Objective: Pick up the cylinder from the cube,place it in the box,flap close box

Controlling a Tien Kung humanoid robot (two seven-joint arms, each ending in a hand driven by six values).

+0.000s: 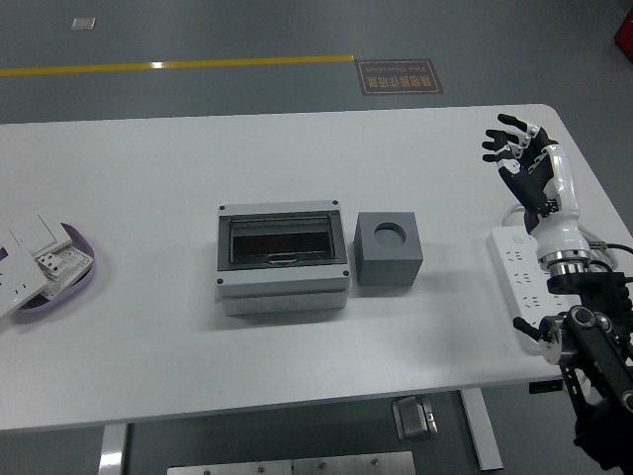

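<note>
One robot hand [522, 158] in view, the right one, hovering near the tabletop's [148, 327] far right corner with fingers spread, holding nothing. The cube [389, 249] sits mid-tabletop, well apart from it toward the left edge, just beside the box [283, 259]. Its round socket looks empty, so no cylinder visible anywhere. The box's clear flap seems down already. Left arm's nowhere, so any reach is probably the right's.

Closed grey box [283, 259] just left of holed grey cube [389, 249].
</note>
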